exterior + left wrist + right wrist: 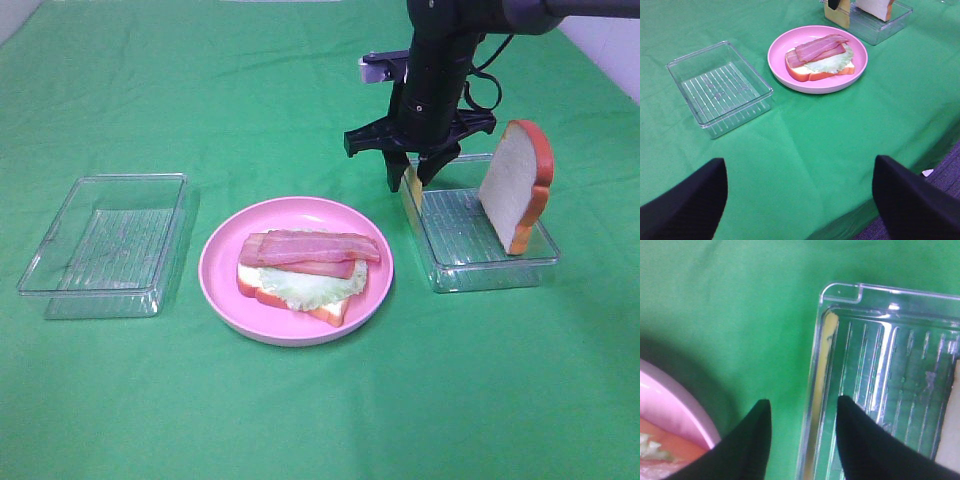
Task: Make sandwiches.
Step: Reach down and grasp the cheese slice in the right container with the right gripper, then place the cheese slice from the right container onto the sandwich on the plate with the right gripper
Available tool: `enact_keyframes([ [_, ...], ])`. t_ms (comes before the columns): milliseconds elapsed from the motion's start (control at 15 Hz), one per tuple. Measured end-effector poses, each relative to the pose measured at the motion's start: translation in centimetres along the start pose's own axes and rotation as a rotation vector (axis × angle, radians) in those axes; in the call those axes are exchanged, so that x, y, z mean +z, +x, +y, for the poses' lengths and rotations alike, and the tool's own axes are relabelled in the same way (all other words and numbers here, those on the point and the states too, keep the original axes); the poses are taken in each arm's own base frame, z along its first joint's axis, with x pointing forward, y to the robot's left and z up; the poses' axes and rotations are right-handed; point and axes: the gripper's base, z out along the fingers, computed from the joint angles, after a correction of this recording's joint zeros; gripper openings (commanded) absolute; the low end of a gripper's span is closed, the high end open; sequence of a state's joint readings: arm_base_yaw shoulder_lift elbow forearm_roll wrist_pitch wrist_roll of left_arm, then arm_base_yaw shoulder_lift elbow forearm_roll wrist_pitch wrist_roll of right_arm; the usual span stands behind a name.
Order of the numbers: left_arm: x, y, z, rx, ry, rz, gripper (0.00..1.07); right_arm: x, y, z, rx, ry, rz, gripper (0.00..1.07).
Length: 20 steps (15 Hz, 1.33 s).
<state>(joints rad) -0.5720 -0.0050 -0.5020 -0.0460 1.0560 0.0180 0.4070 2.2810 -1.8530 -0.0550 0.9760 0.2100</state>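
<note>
**Right pincer parted over the upright cheese slice**

Your right gripper (802, 401) points straight down. Its two black, tapered jaws are parted to a middling gap and grip nothing. In its wrist view the jaws straddle one wall of a clear tray (490, 276) and the thin yellow cheese slice (411, 200) standing on edge just inside that wall. One jaw hangs over bare cloth and the other over the tray's ribbed floor. The pictures do not show whether the tips touch the cheese. It probably stands upright to offer the jaws a thin edge, since it would be hard to pinch lying flat on the ribs.

From the high camera, this tray sits at 3 o'clock from the round pink plate (215, 270), with the cheese at the tray's own 9 o'clock wall. At the tray's 3 o'clock side, a white bread slice (515, 185) with an orange-brown crust leans on end against the rim, likewise easy to grasp.

The unfinished sandwich (305, 272) lies on the plate. It has bread underneath, then ruffled pale green lettuce (300, 287), with glossy pink-red bacon strips (310, 247) on top. The cheese and the top slice appear to be what is left to add.

At 9 o'clock from the plate stands a second clear ribbed tray (100, 296) with nothing in it. Your left gripper (800, 161), outside the high view, hangs with its jaws spread wide over the green cloth (300, 100), well apart from everything.
</note>
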Motion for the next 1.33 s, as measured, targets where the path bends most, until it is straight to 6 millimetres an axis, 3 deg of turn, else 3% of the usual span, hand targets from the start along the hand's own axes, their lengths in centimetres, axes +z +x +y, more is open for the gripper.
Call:
enact_keyframes([
  [333, 0.0, 0.0, 0.0, 0.0, 0.0, 0.0, 0.76, 0.0, -0.1, -0.1, -0.006, 0.009, -0.009, 0.16],
  [467, 0.0, 0.0, 0.0, 0.0, 0.0, 0.0, 0.76, 0.0, -0.1, -0.2, -0.013, 0.022, -0.012, 0.02],
  [867, 0.0, 0.0, 0.0, 0.0, 0.0, 0.0, 0.76, -0.2, -0.1, -0.2, -0.014, 0.025, -0.015, 0.0],
  [1133, 0.0, 0.0, 0.0, 0.0, 0.0, 0.0, 0.76, -4.6, 0.1, -0.4, -0.021, 0.009, -0.064, 0.0],
  [1333, 0.0, 0.0, 0.0, 0.0, 0.0, 0.0, 0.76, -7.0, 0.8, 0.5, -0.049, -0.118, -0.049, 0.0],
])
